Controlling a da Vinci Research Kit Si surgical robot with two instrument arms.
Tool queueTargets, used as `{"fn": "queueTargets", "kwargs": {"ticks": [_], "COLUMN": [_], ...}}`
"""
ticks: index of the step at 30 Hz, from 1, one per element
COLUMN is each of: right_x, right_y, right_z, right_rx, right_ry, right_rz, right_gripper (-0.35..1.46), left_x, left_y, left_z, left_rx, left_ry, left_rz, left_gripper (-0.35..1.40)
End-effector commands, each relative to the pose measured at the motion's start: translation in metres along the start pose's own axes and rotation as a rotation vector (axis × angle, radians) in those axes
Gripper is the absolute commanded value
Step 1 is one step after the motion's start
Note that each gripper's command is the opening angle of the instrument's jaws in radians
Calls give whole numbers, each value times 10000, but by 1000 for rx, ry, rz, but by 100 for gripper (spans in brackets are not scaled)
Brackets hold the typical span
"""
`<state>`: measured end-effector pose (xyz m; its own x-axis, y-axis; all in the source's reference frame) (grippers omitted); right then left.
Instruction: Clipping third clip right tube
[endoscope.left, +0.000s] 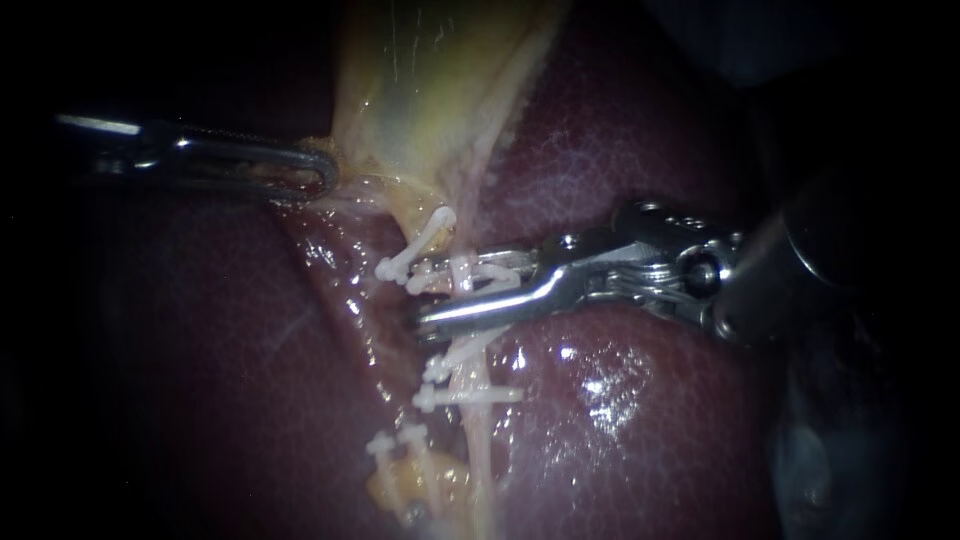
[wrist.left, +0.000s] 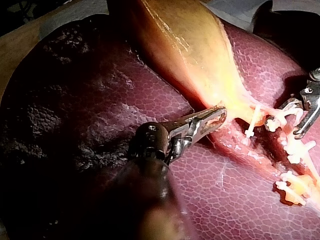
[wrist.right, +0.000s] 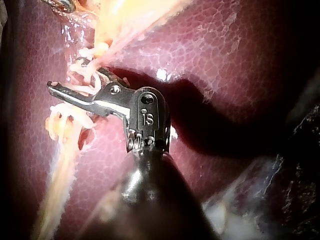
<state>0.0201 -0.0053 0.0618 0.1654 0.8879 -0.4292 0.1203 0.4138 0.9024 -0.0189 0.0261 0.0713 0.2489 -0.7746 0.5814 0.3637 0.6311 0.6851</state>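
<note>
My right instrument (endoscope.left: 425, 295) comes in from the right with its jaws apart, straddling the pale right tube (endoscope.left: 472, 360); a white clip (endoscope.left: 470, 272) lies along its upper jaw. The right wrist view shows the same jaws (wrist.right: 75, 80) gaping around white clip pieces and the tube. Two more white clips (endoscope.left: 465, 395) sit on this tube just below the jaws. Another clip (endoscope.left: 422, 240) crosses the left tube. My left instrument (endoscope.left: 322, 175) is shut on the yellowish gallbladder (endoscope.left: 420, 100) at its lower edge, which the left wrist view (wrist.left: 216, 117) confirms.
Dark red liver (endoscope.left: 620, 400) surrounds the tubes on both sides. Further clips (endoscope.left: 395, 440) sit low by yellow fatty tissue (endoscope.left: 430, 480). In the left wrist view my right instrument (wrist.left: 302, 115) shows beyond the clips.
</note>
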Motion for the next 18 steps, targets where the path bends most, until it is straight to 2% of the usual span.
{"fn": "queueTargets", "kwargs": {"ticks": [1,7,16,18], "right_x": [0,2,1,-1], "right_y": [3,13,15,15], "right_z": [0,0,-1,-2], "right_rx": [-4,-15,-17,-13], "right_ry": [2,9,9,7], "right_rz": [3,3,-4,36], "right_gripper": [38,21,-35,-35], "left_x": [0,2,1,1], "left_y": [0,0,0,0], "left_z": [1,5,6,6], "left_rx": [-1,2,2,2], "left_ry": [0,0,0,0], "left_rz": [0,7,7,7], "left_gripper": [-35,-35,-35,-35]}}
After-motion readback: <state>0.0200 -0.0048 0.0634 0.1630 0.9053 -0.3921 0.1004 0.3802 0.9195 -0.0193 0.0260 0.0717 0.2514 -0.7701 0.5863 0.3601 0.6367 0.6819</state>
